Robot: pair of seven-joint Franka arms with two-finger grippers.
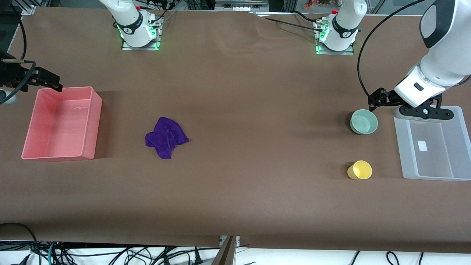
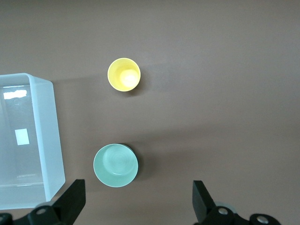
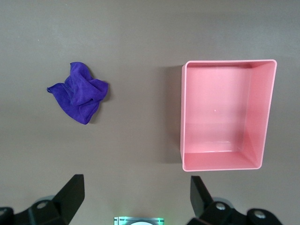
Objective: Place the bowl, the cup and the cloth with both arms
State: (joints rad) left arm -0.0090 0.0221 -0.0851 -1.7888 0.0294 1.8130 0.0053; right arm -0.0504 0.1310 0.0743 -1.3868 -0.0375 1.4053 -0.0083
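The mint-green bowl (image 1: 363,122) stands upright beside the clear bin, and the yellow cup (image 1: 360,170) stands nearer to the front camera than the bowl. The purple cloth (image 1: 166,137) lies crumpled beside the pink bin. My left gripper (image 1: 382,98) hangs open and empty high above the bowl, close to the clear bin's corner. The left wrist view shows the bowl (image 2: 116,165), the cup (image 2: 124,74) and the open left gripper (image 2: 138,201). My right gripper (image 1: 40,79) is open and empty, up over the pink bin's corner. The right wrist view shows the cloth (image 3: 79,97) and the right gripper (image 3: 136,194).
An empty pink bin (image 1: 96,125) sits at the right arm's end of the table; it also shows in the right wrist view (image 3: 183,117). An empty clear bin (image 1: 404,147) sits at the left arm's end, also in the left wrist view (image 2: 51,136). Brown tabletop lies between cloth and bowl.
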